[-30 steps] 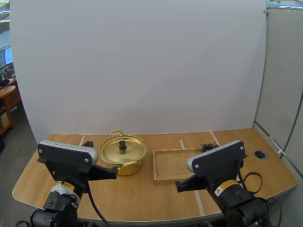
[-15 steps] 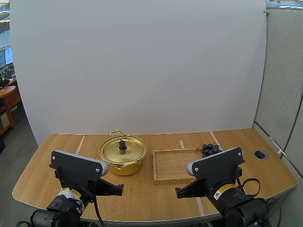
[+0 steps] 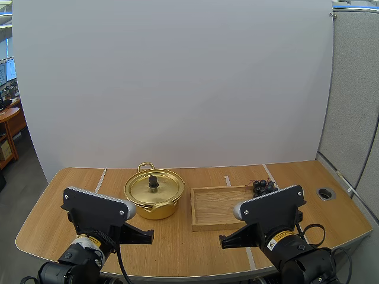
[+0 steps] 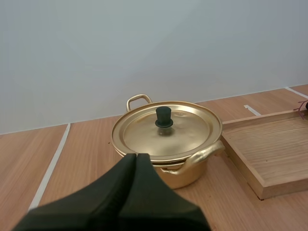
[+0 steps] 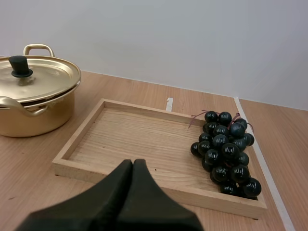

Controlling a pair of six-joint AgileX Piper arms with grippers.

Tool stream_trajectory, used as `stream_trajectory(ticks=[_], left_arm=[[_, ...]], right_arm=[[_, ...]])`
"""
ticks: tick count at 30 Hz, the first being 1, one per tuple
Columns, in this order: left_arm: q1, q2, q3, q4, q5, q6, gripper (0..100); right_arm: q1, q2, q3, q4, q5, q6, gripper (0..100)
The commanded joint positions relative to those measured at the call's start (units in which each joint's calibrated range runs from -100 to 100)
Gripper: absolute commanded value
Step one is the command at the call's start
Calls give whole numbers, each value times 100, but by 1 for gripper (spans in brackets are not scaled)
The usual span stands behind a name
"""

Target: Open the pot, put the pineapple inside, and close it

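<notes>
1. my left gripper [image 4: 136,158] is closed on nothing, its two black fingers lying together as one dark wedge. it hangs over the near part of the table [image 3: 53,219], pointed at the pot and apart from it.
2. my right gripper [image 5: 132,164] is closed the same way and holds nothing. it sits just in front of the tray's near edge and touches nothing.
3. the gold pot [image 3: 153,195] stands upright left of the table's centre, towards the back edge. its lid [image 4: 168,127] sits flat on the rim, with the black knob [image 4: 164,117] upright in the middle. one handle faces the back edge and the other faces me.
4. the wooden tray [image 3: 216,207] lies just beside the pot, on its right, with a narrow gap between them.
5. the fruit i can see is a bunch of dark grapes [image 5: 225,150]. it lies inside the tray along its right edge, from the far right corner towards the near one.
</notes>
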Motion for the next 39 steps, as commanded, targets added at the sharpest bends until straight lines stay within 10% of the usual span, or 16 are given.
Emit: stream_trajectory(ticks=[1, 12, 39], left_arm=[[-10, -30, 10, 1, -193, -41, 0], [293, -30, 10, 1, -209, -41, 0], [308, -30, 10, 1, -209, -41, 0]], right_arm=[[-22, -38, 0, 15, -73, 26, 0], [-27, -38, 0, 15, -73, 26, 0], [-27, -38, 0, 15, -73, 26, 0]])
